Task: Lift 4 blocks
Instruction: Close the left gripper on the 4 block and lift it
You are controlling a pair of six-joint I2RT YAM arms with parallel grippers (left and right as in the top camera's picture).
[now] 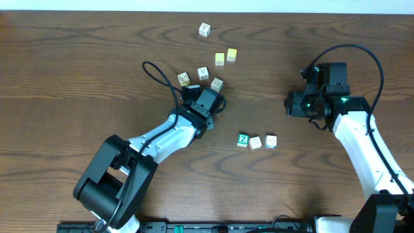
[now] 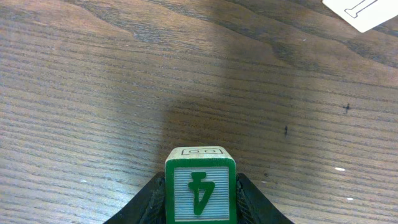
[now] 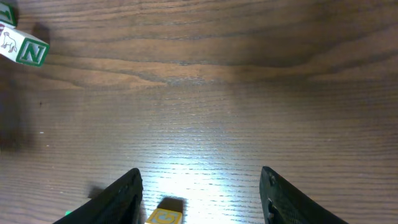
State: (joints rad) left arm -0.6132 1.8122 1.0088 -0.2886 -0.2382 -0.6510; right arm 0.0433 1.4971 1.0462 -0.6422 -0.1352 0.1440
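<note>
In the left wrist view a green-framed block with a green glyph on a pale face sits between my left gripper's two black fingers, which press on both its sides. From overhead the left gripper covers that block. Three more blocks lie in a row on the table: the green Z, a white one with reddish print and a white one with blue print. My right gripper hovers up and to the right of that row, open. Another block's green side shows at the right wrist view's top left.
Two plain yellow cubes and three pale cubes lie just beyond the left gripper, and one white cube farther back. A small yellowish cube lies on the table beside my right gripper's left finger, untouched. A pale cube's corner shows ahead of the left gripper.
</note>
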